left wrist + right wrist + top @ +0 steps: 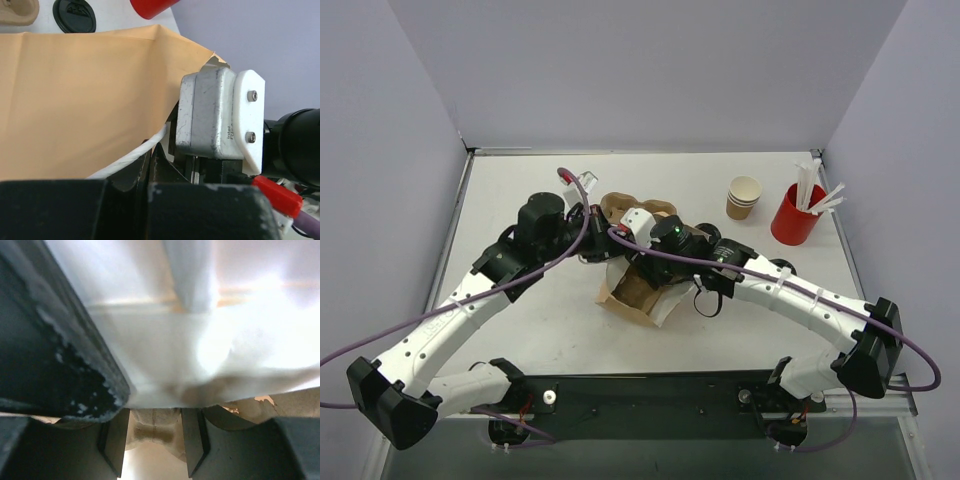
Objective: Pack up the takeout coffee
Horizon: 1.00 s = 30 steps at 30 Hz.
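Bag (75, 100): matt tan paper, creased. Red cup (794, 218): glossy plastic. Wrist camera (210, 115): scuffed metal.

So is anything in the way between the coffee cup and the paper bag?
Yes. The coffee cup stands far right by the red cup. The right hand and its arm lie across the way to the paper bag, and the left hand crowds the bag too.

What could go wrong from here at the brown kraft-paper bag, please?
The brown kraft-paper bag may tear or slip where the left gripper pinches its handle. The right gripper clamps a blurred tan piece; it could snag the bag's wall. The silver wrist camera sits close by; the arms might collide.
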### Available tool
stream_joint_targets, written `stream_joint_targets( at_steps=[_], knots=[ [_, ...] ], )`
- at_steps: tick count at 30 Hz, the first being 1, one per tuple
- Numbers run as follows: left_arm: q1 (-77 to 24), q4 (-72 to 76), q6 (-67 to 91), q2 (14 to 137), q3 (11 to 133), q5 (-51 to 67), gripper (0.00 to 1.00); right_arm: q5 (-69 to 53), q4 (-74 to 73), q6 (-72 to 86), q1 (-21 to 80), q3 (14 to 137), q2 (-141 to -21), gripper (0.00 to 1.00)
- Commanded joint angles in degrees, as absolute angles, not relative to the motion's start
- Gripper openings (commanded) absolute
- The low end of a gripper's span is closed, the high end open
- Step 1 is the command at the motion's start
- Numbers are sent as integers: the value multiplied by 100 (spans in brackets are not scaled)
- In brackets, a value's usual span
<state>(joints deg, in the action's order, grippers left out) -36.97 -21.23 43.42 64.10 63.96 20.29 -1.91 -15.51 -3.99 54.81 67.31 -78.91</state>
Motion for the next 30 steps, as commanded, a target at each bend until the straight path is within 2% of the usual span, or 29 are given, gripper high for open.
stream_joint_targets(
  at_steps=[1, 5, 14, 24, 30],
  knots=[
    [-3727, -1451, 5465, 5986, 6127, 1838, 0, -210, -2179, -317, 5520, 7241, -7857, 25],
    [-3727, -1274, 6221, 5722, 5652, 1505, 0, -255, -2452, -299, 5598, 7269, -7945, 25],
    [-3709, -1354, 6416, 5774, 5300, 1178, 0, -457, -2584, -387, 5607, 7523, -8665, 25],
    [-3718, -1555, 6144, 5748, 5247, 888, 0, -545, -2443, -466, 5599, 7576, -9097, 25],
    [-3718, -1731, 5810, 5801, 5440, 817, 0, -545, -2452, -466, 5581, 7488, -9026, 30]
  ],
)
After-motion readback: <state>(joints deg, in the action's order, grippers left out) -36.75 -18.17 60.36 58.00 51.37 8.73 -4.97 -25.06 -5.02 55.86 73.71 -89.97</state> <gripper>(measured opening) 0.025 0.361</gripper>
